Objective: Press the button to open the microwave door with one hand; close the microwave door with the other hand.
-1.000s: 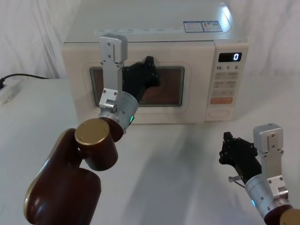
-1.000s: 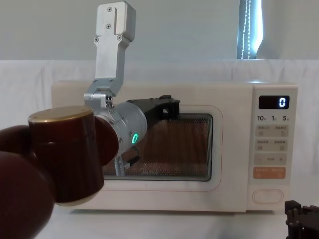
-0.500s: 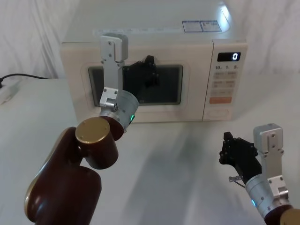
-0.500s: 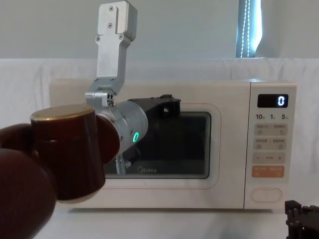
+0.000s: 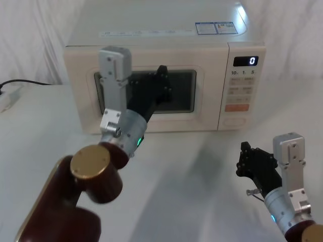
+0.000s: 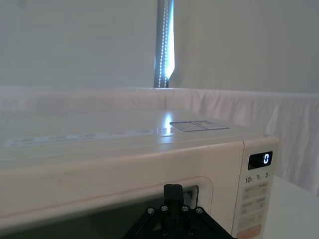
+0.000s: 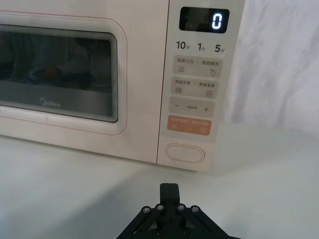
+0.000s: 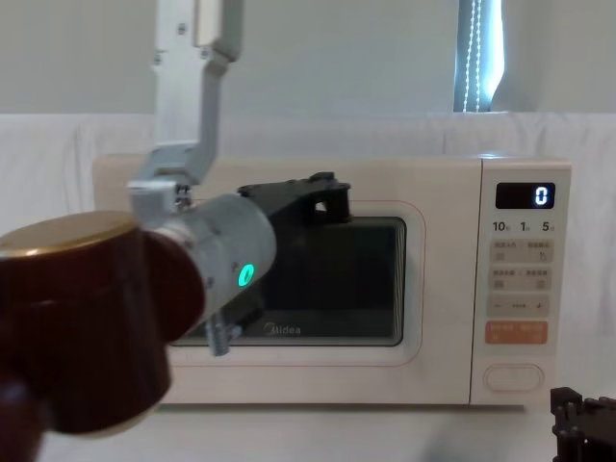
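Observation:
The cream microwave (image 5: pixel 151 35) stands at the back of the table, its display reading 0. The microwave door (image 5: pixel 176 121) lies flush with the front, and its window (image 8: pixel 346 279) is dark. My left gripper (image 5: pixel 161 71) is shut and points at the upper part of the door (image 6: pixel 99 199), close in front of the glass; I cannot tell whether it touches. The oval button (image 7: pixel 185 153) sits lowest on the control panel, under the orange key. My right gripper (image 5: pixel 246 154) is shut and hovers low over the table, in front of and below the button (image 5: pixel 233 121).
A white power strip with a black cable (image 5: pixel 10 96) lies at the far left of the white table. White cloth hangs behind the microwave. My left arm's brown elbow (image 5: pixel 93 169) fills the near left. Open table lies between the microwave and my right gripper.
One second ago the window glowed orange; it went dark as the door came flush. Since then my left arm has drawn back and lowered its elbow. The right arm has stayed still.

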Robot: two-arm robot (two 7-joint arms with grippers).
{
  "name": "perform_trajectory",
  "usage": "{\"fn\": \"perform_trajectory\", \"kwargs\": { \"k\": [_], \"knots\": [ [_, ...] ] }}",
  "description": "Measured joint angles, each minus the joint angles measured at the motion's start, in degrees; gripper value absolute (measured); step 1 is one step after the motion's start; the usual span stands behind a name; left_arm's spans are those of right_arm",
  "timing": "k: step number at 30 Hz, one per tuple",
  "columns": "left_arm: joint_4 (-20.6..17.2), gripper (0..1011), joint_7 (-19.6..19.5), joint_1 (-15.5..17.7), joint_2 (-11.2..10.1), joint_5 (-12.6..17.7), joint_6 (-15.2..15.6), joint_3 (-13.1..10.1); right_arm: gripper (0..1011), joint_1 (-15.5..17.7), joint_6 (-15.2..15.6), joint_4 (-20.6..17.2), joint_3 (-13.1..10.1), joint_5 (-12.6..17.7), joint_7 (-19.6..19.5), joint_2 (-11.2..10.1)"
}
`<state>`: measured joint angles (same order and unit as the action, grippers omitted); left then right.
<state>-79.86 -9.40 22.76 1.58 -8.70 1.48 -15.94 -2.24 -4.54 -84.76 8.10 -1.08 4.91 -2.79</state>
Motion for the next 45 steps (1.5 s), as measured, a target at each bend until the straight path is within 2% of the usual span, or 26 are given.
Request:
{"fn": "perform_trajectory", "kwargs": {
  "k": [4,5,10,14,17,22,26,31,38,45],
  "knots": [
    [-5.4,0,0.5,-4.1,-1.6,-0.8,0.8,0.9,0,0.0,0.0,0.0,0.0,0.0,0.0,0.0],
    [-5.4,0,0.5,-4.1,-1.6,-0.8,0.8,0.9,0,0.0,0.0,0.0,0.0,0.0,0.0,0.0],
    [-12.0,0,0.5,-9.7,-4.6,-2.2,1.9,3.0,0,0.0,0.0,0.0,0.0,0.0,0.0,0.0],
    [-14.9,0,0.5,-12.7,-6.2,-2.9,2.0,4.3,0,0.0,0.0,0.0,0.0,0.0,0.0,0.0],
    [-17.9,0,0.4,-16.3,-8.1,-3.3,1.4,5.7,0,0.0,0.0,0.0,0.0,0.0,0.0,0.0],
    [-20.5,0,0.2,-20.4,-9.7,-3.9,0.5,6.8,0,0.0,0.0,0.0,0.0,0.0,0.0,0.0],
    [-22.2,0,0.5,-23.7,-10.2,-4.1,-0.4,7.6,0,0.0,0.0,0.0,0.0,0.0,0.0,0.0],
    [-24.0,0,2.1,-27.7,-9.8,-4.4,-1.4,8.8,0,0.0,0.0,0.0,0.0,0.0,0.0,0.0],
    [-24.8,0,2.9,-30.8,-9.2,-4.7,-2.0,10.2,0,0.0,0.0,0.0,0.0,0.0,0.0,0.0],
    [-25.0,0,3.0,-32.6,-8.9,-5.0,-2.2,10.8,0,0.0,0.0,0.0,0.0,0.0,0.0,0.0]
  ]
}}
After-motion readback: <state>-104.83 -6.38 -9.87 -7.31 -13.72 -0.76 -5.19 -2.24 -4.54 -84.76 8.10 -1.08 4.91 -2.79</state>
